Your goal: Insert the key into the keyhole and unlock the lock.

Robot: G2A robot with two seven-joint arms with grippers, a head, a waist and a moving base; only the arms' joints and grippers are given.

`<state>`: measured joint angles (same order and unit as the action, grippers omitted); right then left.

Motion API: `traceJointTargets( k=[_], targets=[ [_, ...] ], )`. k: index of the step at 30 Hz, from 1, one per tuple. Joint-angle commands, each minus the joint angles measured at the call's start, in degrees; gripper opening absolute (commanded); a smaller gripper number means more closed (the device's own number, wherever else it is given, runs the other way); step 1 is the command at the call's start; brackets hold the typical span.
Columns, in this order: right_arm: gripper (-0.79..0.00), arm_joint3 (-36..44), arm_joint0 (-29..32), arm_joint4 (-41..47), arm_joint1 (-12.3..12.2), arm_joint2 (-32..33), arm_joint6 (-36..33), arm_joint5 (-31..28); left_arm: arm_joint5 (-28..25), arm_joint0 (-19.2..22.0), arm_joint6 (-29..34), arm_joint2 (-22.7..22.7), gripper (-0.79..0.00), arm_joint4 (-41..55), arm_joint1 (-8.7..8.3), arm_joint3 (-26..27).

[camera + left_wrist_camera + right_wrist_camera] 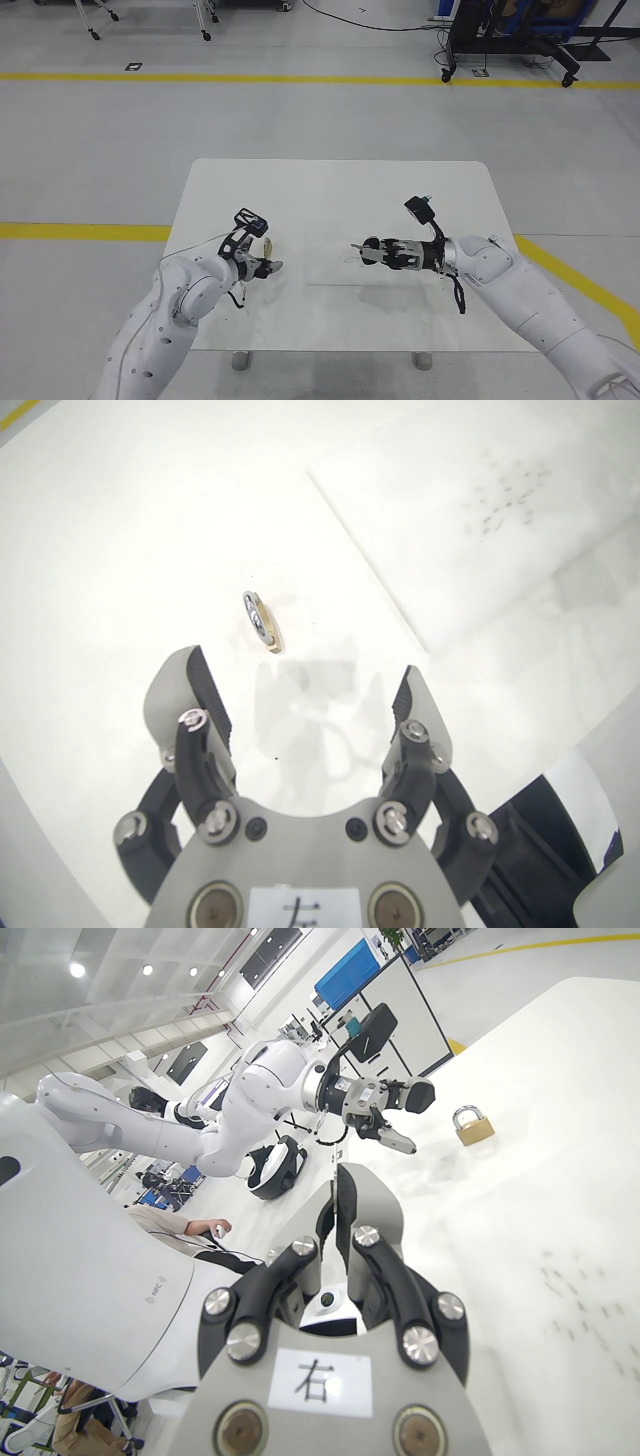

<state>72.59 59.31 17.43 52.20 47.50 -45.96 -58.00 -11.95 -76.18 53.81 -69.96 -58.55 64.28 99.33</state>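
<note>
Left gripper [300, 660] is spread wide with nothing in it, low over the white table [330, 190], left of centre in the top view. The brass padlock [262, 622] sits shackle-up on the table just past its fingertips, not touching. Right gripper [336, 1178] is pinched tight on the key [357, 246], right of centre in the top view; the key's tip points toward the padlock, well apart from it.
</note>
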Motion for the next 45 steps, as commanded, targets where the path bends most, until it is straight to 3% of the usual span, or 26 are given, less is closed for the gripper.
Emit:
traceJointTargets(
  k=[1,3,11,33,35,36,37,45],
  targets=[
    [-0.785,0.0,0.0,0.0,0.0,0.0,0.0,0.0,0.9,0.7,-1.0,0.0,-0.397,0.0,0.09,-1.2],
    [-0.785,0.0,0.0,0.0,0.0,0.0,0.0,0.0,2.2,1.2,-2.0,0.3,-0.453,-0.3,0.21,-2.4],
    [-0.785,0.0,0.0,0.0,0.0,0.0,0.0,0.0,5.8,3.2,-2.3,2.9,-0.44,-3.6,0.73,-6.5],
    [-0.785,0.0,0.0,0.0,0.0,0.0,0.0,0.0,5.4,9.5,-6.2,8.1,-0.471,-1.5,2.54,-15.4],
    [-0.785,0.0,0.0,0.0,0.0,0.0,0.0,0.0,5.6,9.7,-6.3,8.2,-0.514,-1.2,2.66,-15.7],
    [-0.785,0.0,0.0,0.0,0.0,0.0,0.0,0.0,5.6,9.8,-6.4,8.2,-0.613,-0.9,2.7,-16.0],
    [-0.785,0.0,0.0,0.0,0.0,0.0,0.0,0.0,5.5,9.9,-6.0,8.3,-0.785,-1.0,2.71,-16.3],
    [-0.785,0.0,0.0,0.0,0.0,0.0,0.0,0.0,5.6,9.8,-5.9,7.7,-0.785,-0.7,2.7,-15.9]
  ],
)
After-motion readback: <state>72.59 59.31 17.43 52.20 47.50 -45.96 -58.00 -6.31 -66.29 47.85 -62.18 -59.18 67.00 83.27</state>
